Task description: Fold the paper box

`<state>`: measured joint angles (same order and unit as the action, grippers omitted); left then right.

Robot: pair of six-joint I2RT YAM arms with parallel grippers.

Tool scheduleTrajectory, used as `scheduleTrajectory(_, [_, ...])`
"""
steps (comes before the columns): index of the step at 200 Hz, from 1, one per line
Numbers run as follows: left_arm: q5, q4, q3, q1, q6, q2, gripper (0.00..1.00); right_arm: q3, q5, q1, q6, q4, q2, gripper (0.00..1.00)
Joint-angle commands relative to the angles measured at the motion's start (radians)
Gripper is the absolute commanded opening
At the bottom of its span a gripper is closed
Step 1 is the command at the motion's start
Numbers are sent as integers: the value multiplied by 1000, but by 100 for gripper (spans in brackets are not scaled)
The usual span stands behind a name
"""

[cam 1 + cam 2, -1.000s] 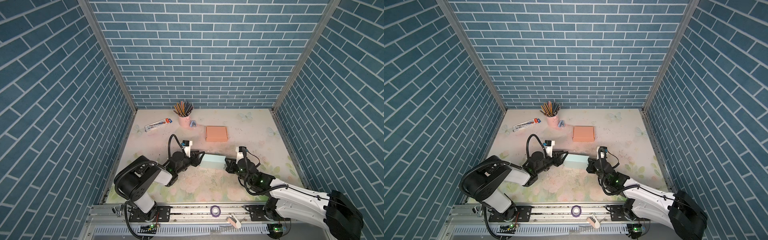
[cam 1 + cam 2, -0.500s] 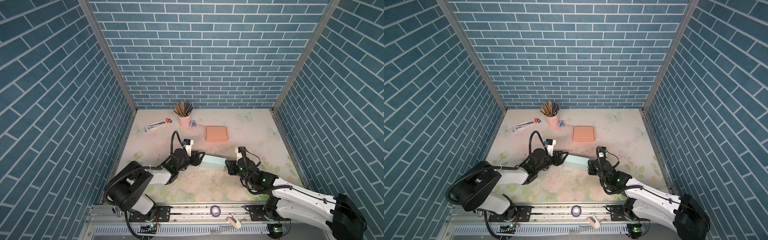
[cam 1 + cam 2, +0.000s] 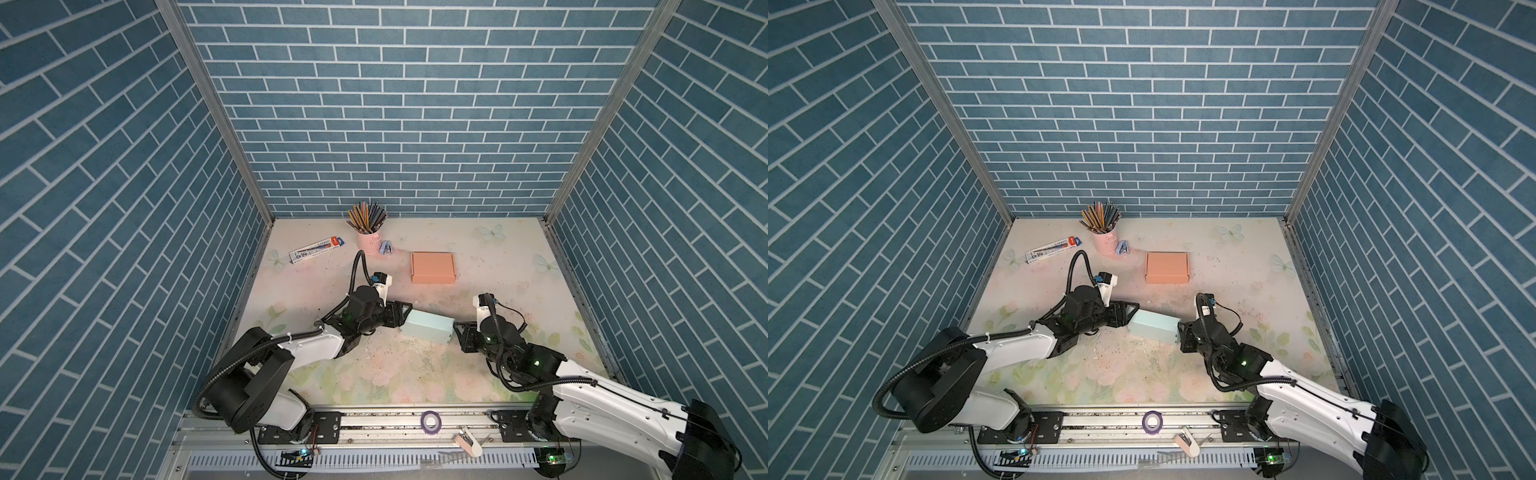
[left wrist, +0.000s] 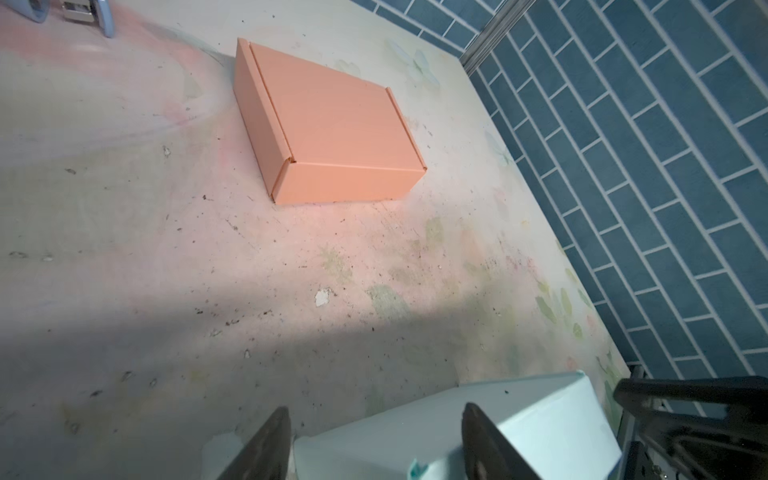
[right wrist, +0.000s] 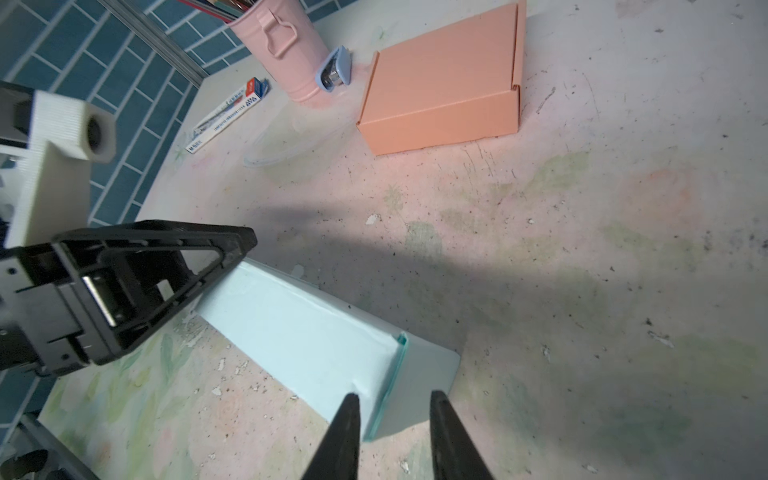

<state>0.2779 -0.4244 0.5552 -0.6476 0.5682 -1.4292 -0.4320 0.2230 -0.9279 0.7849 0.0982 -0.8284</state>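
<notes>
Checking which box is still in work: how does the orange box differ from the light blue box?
The orange box is wide and flat; the light blue box is long and narrow. The orange box sits alone farther back; the light blue box lies between the left gripper and right gripper, one at each end, jaws apart. Both rest folded up on the table.

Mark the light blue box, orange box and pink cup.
light blue box (image 3: 427,327): in a top view, upper face.
orange box (image 3: 433,266): in a top view, lid centre.
pink cup (image 3: 369,242): in a top view, side wall.
</notes>
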Motion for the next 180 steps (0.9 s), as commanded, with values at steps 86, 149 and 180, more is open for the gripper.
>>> scheduleTrajectory(86, [40,315,61,-7,-48,116,73,8,-222,111,32,-35,-14,36])
scheduleTrajectory(149, [28,352,57,-8,-52,186,73,-117,-204,141,-119,91,-46,37])
scheduleTrajectory(180, [-96,428,49,-70,-51,302,73,-233,-245,157,-285,162,-129,38])
